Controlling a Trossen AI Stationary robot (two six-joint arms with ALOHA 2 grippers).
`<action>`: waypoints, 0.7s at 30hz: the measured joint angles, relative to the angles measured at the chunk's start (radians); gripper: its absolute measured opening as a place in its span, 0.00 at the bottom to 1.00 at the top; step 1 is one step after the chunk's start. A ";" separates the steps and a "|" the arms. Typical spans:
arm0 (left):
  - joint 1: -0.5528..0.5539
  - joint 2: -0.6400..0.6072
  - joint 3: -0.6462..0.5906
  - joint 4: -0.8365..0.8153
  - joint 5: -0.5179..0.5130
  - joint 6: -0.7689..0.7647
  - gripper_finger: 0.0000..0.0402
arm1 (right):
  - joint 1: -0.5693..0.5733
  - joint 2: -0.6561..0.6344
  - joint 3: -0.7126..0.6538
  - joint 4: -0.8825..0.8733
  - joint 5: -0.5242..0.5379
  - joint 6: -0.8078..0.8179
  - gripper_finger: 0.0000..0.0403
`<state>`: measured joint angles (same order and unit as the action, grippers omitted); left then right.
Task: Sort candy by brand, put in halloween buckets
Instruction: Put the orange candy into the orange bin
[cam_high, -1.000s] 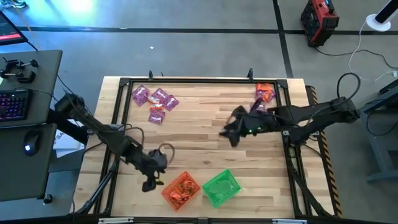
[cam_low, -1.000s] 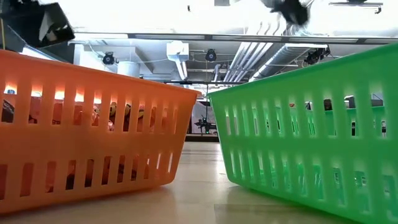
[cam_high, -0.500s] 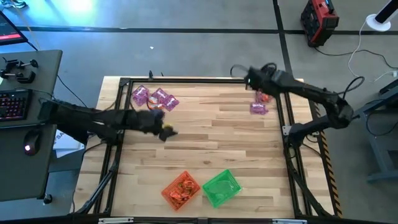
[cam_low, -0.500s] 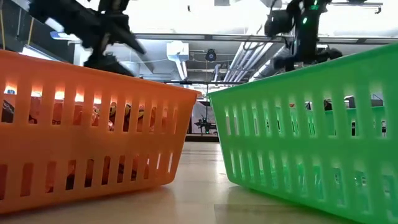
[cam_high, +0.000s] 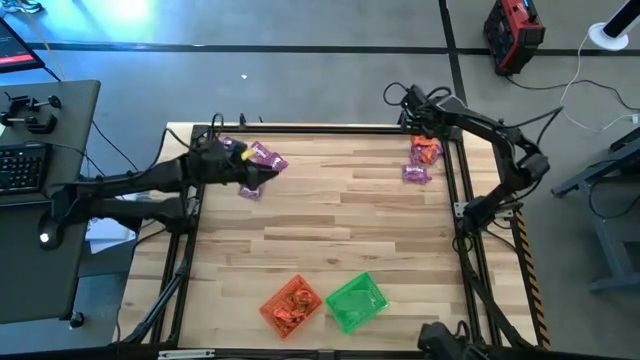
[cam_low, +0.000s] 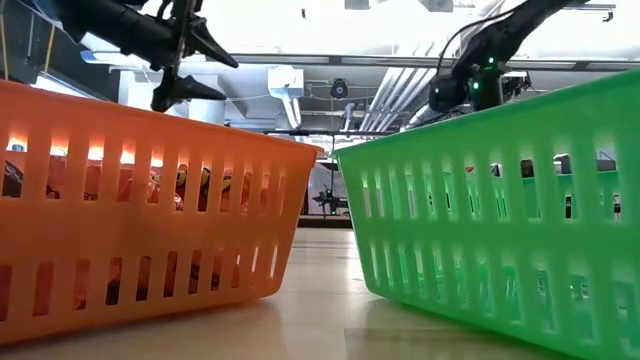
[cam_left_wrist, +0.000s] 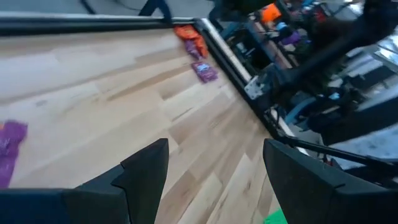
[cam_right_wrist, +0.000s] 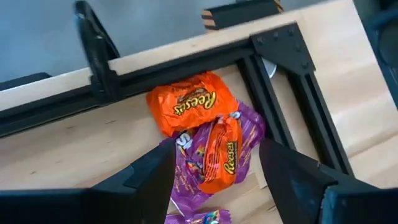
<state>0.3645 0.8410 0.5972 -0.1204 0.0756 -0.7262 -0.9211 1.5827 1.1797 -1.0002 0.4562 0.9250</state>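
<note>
Pale wooden planks make up the table (cam_high: 330, 230), bordered by a black metal frame (cam_high: 300, 129), with grey floor all round and a desk with a keyboard (cam_high: 18, 168) off to the left.

Two buckets stand side by side at the near edge: the orange bucket (cam_high: 291, 304) on the left, with orange-red packets inside, and the green bucket (cam_high: 356, 301) on the right. Both sit turned at an angle to the table edge. In the low view their slotted walls fill the frame, with a narrow gap between them.

Candy lies in two far corners. At the far left a purple cluster (cam_high: 262, 160) lies flat, partly hidden by the left arm. At the far right a small heap (cam_high: 424, 152) sits tight against the frame corner: an orange Reese's packet (cam_right_wrist: 191, 102) with its long axis across the corner, a second orange packet (cam_right_wrist: 222, 155) lying roughly crosswise on a purple packet (cam_right_wrist: 189, 169), and one purple packet (cam_high: 416, 174) just nearer.

The left gripper (cam_high: 262, 174) hangs over the far-left cluster, its fingers (cam_left_wrist: 146, 177) spread wide and holding nothing. The right gripper (cam_high: 418, 130) hovers above the far-right heap, its fingers (cam_right_wrist: 152, 177) also wide apart and empty.

Between the two heaps and the buckets the middle of the table lies open.
</note>
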 joint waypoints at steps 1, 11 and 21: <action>0.031 0.000 0.000 0.013 0.047 0.016 0.63 | 0.004 0.014 0.000 -0.005 0.008 0.021 0.56; 0.290 0.014 0.000 0.045 0.415 0.107 0.63 | 0.026 0.053 -0.103 0.019 -0.055 0.266 0.56; 0.392 0.013 0.000 0.045 0.503 0.117 0.63 | 0.027 0.048 -0.203 0.185 -0.037 0.307 0.56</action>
<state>0.7568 0.8544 0.5970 -0.0757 0.5782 -0.6092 -0.8940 1.6310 0.9764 -0.8155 0.4189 1.2317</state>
